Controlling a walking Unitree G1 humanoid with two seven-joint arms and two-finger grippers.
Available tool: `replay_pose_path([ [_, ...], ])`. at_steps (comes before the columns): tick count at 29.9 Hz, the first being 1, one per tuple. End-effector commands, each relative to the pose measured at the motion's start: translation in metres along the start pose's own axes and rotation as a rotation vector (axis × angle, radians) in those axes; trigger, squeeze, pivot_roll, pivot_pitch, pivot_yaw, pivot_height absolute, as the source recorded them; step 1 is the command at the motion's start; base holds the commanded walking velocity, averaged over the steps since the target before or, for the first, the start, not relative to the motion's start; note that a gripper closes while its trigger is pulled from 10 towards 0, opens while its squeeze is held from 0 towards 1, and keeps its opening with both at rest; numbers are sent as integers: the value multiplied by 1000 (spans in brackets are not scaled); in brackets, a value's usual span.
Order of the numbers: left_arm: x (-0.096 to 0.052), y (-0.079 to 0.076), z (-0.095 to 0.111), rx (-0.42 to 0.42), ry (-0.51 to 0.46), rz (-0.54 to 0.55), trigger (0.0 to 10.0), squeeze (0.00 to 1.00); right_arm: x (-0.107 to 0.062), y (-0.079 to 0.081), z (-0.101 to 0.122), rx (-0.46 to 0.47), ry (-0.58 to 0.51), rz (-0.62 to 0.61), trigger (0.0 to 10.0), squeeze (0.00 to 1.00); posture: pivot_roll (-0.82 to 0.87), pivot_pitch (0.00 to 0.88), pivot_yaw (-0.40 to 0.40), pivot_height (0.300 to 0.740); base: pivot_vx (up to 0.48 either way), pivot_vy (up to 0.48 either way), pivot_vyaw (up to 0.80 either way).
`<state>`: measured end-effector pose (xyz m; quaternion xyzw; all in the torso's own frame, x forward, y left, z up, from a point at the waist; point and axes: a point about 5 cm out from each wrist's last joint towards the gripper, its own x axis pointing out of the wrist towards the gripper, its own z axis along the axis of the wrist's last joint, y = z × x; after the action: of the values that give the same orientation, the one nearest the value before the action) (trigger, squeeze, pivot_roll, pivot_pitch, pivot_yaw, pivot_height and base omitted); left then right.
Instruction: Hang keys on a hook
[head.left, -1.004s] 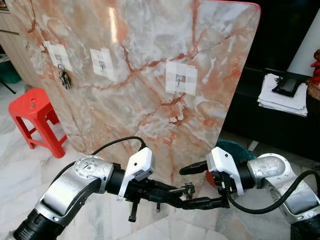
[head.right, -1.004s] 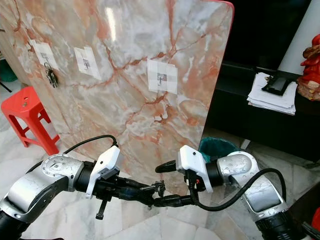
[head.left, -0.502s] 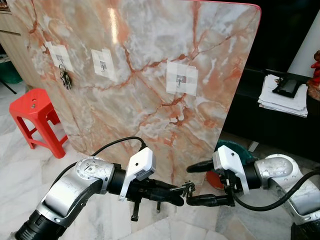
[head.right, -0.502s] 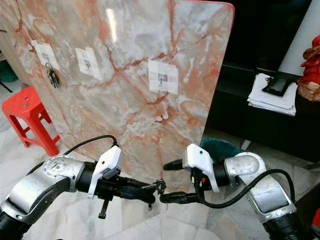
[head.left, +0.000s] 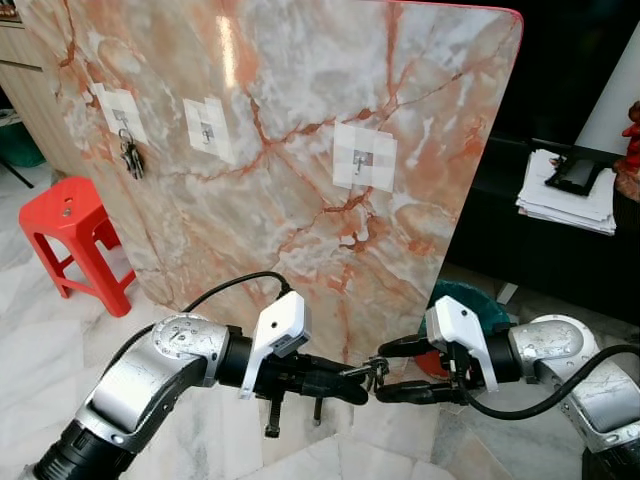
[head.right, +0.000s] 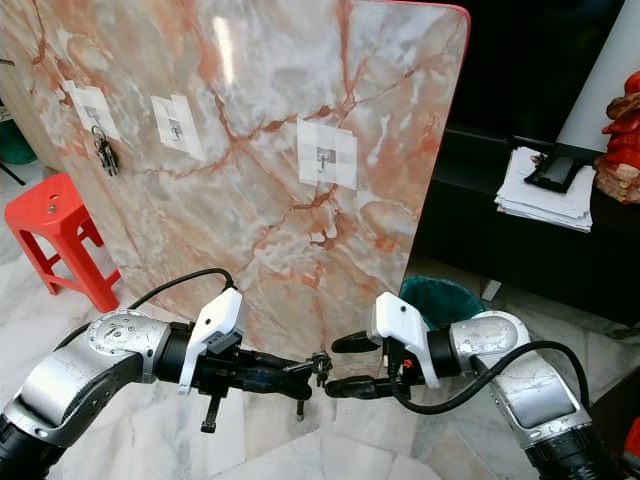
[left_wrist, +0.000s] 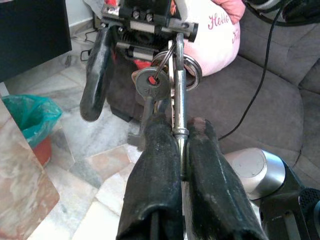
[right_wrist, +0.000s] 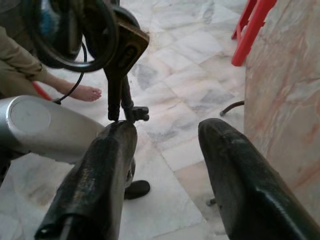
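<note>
**Keys held low between the two grippers, hooks waiting above**

The keys (head.left: 375, 372) are in the lower middle of the frame, in front of the foot of the marble board (head.left: 300, 90). The left gripper (left_wrist: 176, 131) has its two fingers pressed together on a metal bar of the bunch; in the left wrist view a round key head and rings hang just past the fingertips. The right gripper (head.left: 383, 369) faces it from the right side of the frame, with its fingers apart, one above and one below the bunch. From the right wrist view the keys are close to one finger, but I cannot tell if they touch.

This looks like a handover, or a re-grip, from left to right. To do it well, the right gripper should close on the ring or on a key head, not on a loose hanging key, and leave the ring free to go over a hook. The left should let go only after the right grip is firm, otherwise the bunch can fall on the floor (head.left: 30, 330).

On the board, the nearest hook (head.left: 361, 157) is at the middle on a white patch and looks free. Another hook (head.left: 205, 128) is further left, and the far left one carries another bunch (head.left: 129, 157). A red stool (head.left: 70, 215) stands at the left.
</note>
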<state>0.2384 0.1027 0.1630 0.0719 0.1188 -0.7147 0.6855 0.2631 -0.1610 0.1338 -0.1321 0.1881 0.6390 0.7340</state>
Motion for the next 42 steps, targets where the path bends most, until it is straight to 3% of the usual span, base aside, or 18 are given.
replay_pose_path([
  [1,-4,4,7,45,-1,25,10000,0,0,-2,0,-3,-2,-10,0,0,74,1,-13,740,0,0,0],
  [3,-4,4,7,44,-2,26,10000,0,1,-2,1,5,-22,-17,0,0,73,3,-13,740,0,0,0],
  [4,-4,4,7,44,-1,27,10000,0,1,-2,2,0,-27,-13,2706,0,73,4,-14,740,0,0,0],
  [5,-4,4,7,44,0,28,10000,0,1,-2,2,0,-26,-12,9804,0,73,4,-14,740,0,0,0],
  [9,-4,4,7,45,-2,31,10000,0,-2,-1,-1,-2,1,-1,10000,0,72,8,-15,740,0,0,0],
  [10,-4,4,7,45,-2,32,10000,0,-3,-1,-2,-2,9,0,10000,792,72,8,-15,740,0,0,0],
  [11,-4,4,7,46,-2,32,10000,0,-3,-1,-3,-2,13,0,10000,792,72,8,-15,740,0,0,0],
  [12,-4,4,7,46,-3,33,10000,0,-4,-1,-3,-3,18,6,10000,1000,73,9,-15,740,0,0,0],
  [19,-4,5,8,49,-6,39,10000,0,-11,-2,-14,-26,115,19,10000,1000,73,14,-17,740,0,0,0],
  [32,-4,7,9,49,-11,49,10000,0,3,1,1,1,-21,39,10000,1000,74,27,-18,740,0,0,0],
  [33,-4,7,9,49,-11,50,10000,0,4,2,1,-1,-20,42,10000,878,73,28,-18,740,0,0,0],
  [34,-4,8,9,50,-11,51,10000,0,4,2,1,-2,-20,45,10000,878,74,27,-18,740,0,0,0],
  [35,-4,8,9,51,-10,52,10000,0,5,3,0,-2,-22,48,10000,373,73,28,-18,740,0,0,0],
  [36,-4,8,9,51,-10,53,10000,0,6,3,0,-2,-23,49,10000,373,73,28,-18,740,0,0,0],
  [37,-3,8,9,51,-12,53,10000,0,6,4,1,0,-29,53,10000,0,73,28,-18,740,0,0,0],
  [42,-2,8,10,51,-17,54,10000,0,10,7,5,11,-57,75,10000,0,70,28,-19,740,0,0,0],
])
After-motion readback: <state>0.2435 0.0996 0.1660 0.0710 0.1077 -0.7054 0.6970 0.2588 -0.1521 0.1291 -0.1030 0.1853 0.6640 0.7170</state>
